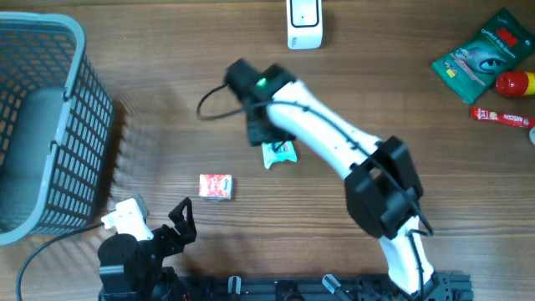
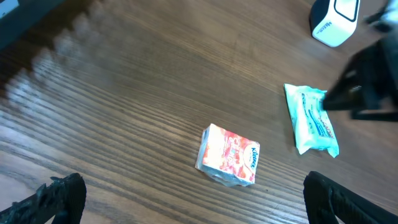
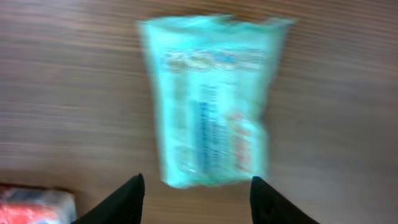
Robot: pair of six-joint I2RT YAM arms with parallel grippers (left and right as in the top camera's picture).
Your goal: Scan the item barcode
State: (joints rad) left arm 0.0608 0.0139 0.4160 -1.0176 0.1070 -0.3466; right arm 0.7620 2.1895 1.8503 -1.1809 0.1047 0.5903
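Black fingertips of the right gripper stood closest in the right wrist view, and they were spread apart with nothing pinched between them. Just beyond them a pale teal plastic packet with blue print lay flat on the brown wooden table. This view was blurred, so I could not tell if the right fingertip touched the edge of the packet.

From overhead, the white and black right arm reached across the middle of the table, and its gripper hung directly over the upper part of the packet. A small red and white carton box lay near the packet, to its lower left and apart from it.

At the bottom left corner the left gripper was fully spread and held nothing, with the box ahead of it.

A grey plastic mesh basket stood at the left edge. A white barcode scanner sat at the top edge, well apart from the packet. At the top right lay a green pouch, a red and yellow item and a thin red wrapper.
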